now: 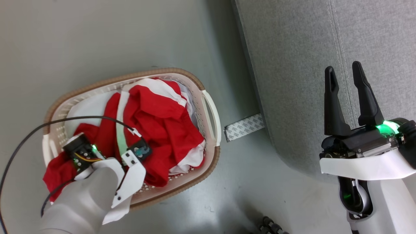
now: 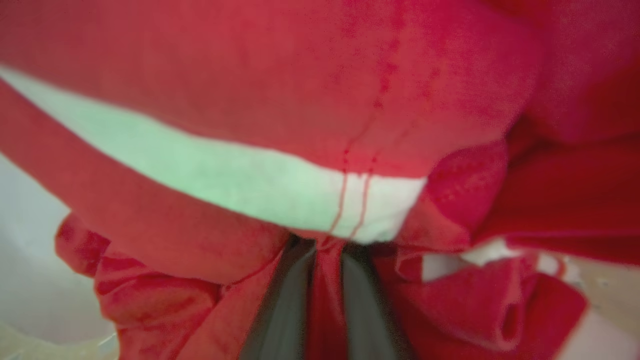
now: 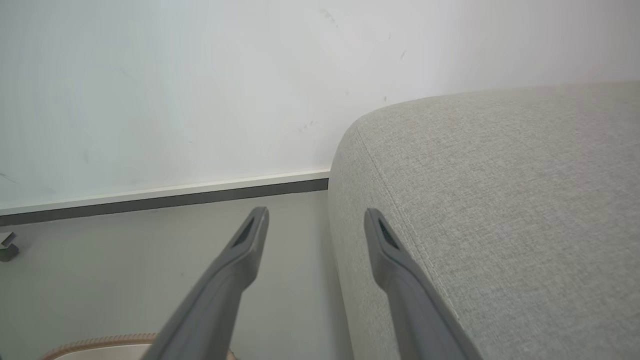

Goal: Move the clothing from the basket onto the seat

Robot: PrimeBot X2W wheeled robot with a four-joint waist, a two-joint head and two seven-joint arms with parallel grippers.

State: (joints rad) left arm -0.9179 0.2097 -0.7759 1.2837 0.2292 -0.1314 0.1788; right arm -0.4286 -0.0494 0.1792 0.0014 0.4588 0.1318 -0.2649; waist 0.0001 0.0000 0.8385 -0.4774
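1. Left gripper (image 2: 327,255) jaws: closed almost together on the clothing (image 2: 300,75). In the left wrist view a fold of red cloth is pinched between the two dark fingers (image 2: 282,305).
2. Right gripper (image 1: 343,69) jaws: spread wide, in free air. In the right wrist view, floor and the seat (image 3: 500,200) edge show between its fingers (image 3: 250,240).
3. Container: the basket (image 1: 97,83) stands on the floor (image 1: 97,32), at 8 o'clock in the head view. It holds the clothing (image 1: 156,120) in a crumpled heap, red with white stripes and white panels. One red fold hangs over the rim at the basket's 8 o'clock. The left arm reaches down into the heap at the basket's 7 o'clock.
4. Seat (image 1: 292,65): fills 1 to 3 o'clock in the head view, near the basket but apart from it. The right gripper sits at 4 o'clock, fingers pointing to 12, over the seat's edge.
5. Markings: a tape strip (image 1: 243,126) lies on the floor at the basket's 3 o'clock, reaching the seat's base. Its repeated grey print is too small to read.
6. Black cable (image 1: 32,130): loops from the left wrist across the basket's 9 o'clock rim.
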